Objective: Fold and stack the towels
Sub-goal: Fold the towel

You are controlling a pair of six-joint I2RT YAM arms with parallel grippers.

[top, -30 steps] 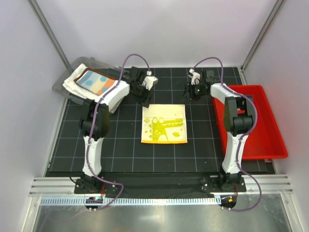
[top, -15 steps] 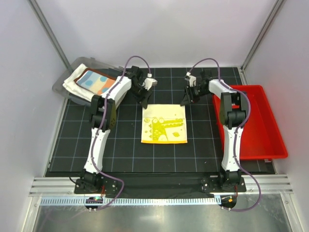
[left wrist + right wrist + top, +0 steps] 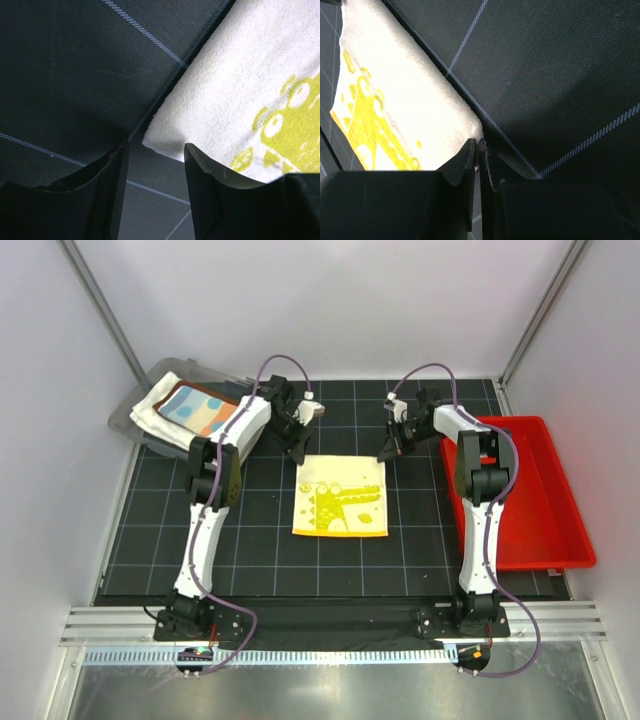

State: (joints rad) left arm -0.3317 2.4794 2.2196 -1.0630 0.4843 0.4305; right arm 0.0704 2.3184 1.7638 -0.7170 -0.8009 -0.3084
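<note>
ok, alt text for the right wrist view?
Right gripper, seen from its own wrist, its two dark fingers closed together on the corner of a cream-white terry towel with a yellow print. The towel lies flat on a black mat with a pale grid, which fills the rest of the view.

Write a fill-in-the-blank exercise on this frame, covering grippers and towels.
The right gripper is ____ on the yellow-print towel's far corner.
The left gripper is ____, its jaws astride the other far corner.
The red bin lies beside the ____ arm.
The dotted light-blue towel lies ____ the left-hand stack.
Missing: shut; open; right; on top of.
</note>
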